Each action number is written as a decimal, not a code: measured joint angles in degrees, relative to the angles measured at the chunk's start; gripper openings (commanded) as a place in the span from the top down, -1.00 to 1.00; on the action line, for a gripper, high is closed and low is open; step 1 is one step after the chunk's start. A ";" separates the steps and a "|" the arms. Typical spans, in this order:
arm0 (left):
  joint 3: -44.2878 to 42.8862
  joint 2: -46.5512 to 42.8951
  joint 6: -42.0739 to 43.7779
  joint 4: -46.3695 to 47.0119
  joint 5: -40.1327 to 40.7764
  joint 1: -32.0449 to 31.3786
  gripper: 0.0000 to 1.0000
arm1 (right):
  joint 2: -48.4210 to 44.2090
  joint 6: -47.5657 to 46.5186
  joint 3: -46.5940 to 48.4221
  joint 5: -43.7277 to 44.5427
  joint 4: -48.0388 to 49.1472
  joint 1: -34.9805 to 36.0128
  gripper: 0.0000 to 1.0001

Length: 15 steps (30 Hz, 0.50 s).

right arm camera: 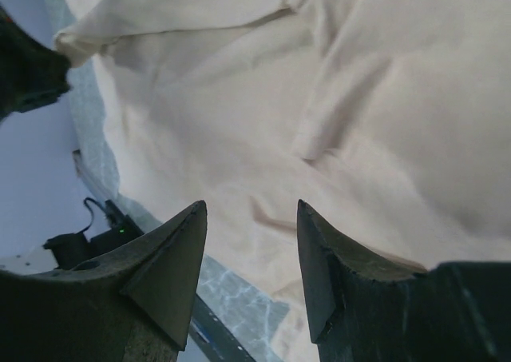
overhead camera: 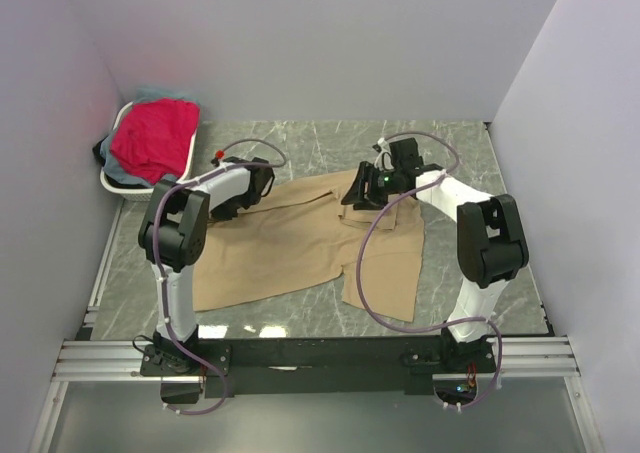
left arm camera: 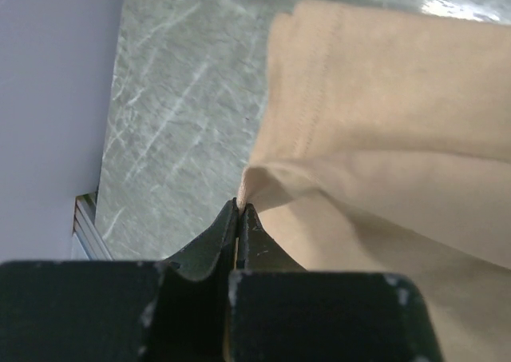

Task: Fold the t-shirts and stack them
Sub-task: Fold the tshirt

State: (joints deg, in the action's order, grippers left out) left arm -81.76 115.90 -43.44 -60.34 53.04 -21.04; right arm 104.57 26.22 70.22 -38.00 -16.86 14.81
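A tan t-shirt (overhead camera: pixel 300 243) lies spread out on the marble table (overhead camera: pixel 470 163). My left gripper (overhead camera: pixel 264 185) is at the shirt's far left edge. In the left wrist view the left gripper (left arm camera: pixel 240 208) is shut on a pinched fold of the tan t-shirt (left arm camera: pixel 383 138). My right gripper (overhead camera: pixel 356 195) hovers over the shirt's far middle. Its jaws are open in the right wrist view, right gripper (right arm camera: pixel 251 210), with nothing between them and the tan t-shirt (right arm camera: pixel 319 98) below. A red-pink t-shirt (overhead camera: pixel 155 135) sits heaped on a pale blue-grey one (overhead camera: pixel 112 171).
A white basket (overhead camera: pixel 122 191) in the far left corner holds the heaped shirts. White walls close in the table on the left, back and right. The arm bases and a metal rail (overhead camera: pixel 320 358) line the near edge. Cables loop over both arms.
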 measured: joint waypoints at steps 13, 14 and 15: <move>1.62 0.61 -1.73 1.44 -0.24 -0.85 0.86 | 11.54 10.45 8.17 -0.04 9.94 6.25 -0.17; 1.62 0.61 -1.75 1.49 -0.22 -0.85 0.86 | 12.37 10.91 8.98 0.28 10.03 6.38 -0.16; 1.62 0.61 -1.73 1.57 -0.22 -0.85 0.85 | 13.51 11.41 10.12 0.70 10.21 6.51 -0.16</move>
State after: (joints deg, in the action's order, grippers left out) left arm -80.14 116.51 -45.17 -58.76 52.82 -21.89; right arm 118.08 37.63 80.34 -37.30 -6.66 21.32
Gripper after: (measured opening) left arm 0.070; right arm 0.583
